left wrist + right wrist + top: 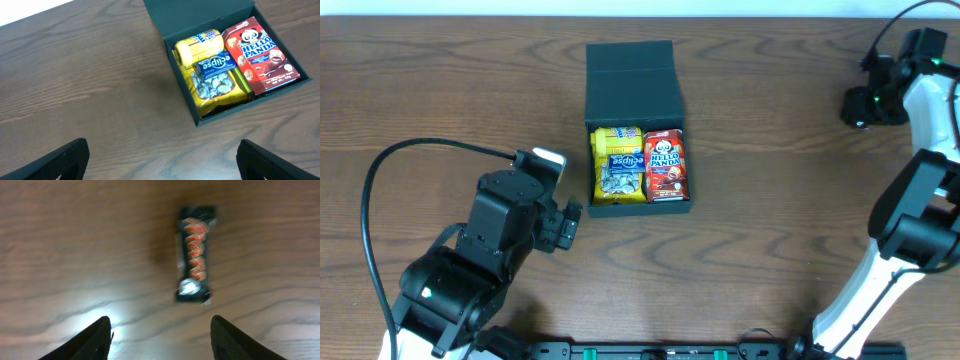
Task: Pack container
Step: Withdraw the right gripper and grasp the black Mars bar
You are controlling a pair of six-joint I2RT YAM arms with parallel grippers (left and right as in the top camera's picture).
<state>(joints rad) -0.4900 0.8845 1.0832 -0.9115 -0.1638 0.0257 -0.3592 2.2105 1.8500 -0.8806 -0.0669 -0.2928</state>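
The left end effector (pixel 162 146) is hanging with its fingers (pixel 65 160) spread wide, gripping nothing, near the container (pixel 210 10). The container is sitting open mid-bench (pixel 440 90), its lid flap folded back. Inside, a yellow packet (pixel 220 100) carrying a blue Eclipse pack (pixel 216 64) is lying beside a red Hello Panda box (pixel 262 55). The right end effector (pixel 160 327) is hovering, likewise spread, near a dark bar (pixel 195 255) with blurred orange lettering.

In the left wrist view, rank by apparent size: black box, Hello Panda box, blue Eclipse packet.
Black box, largest.
Hello Panda box, next.
Blue Eclipse packet, smallest.
All lie at similar distance, so the ranking holds.
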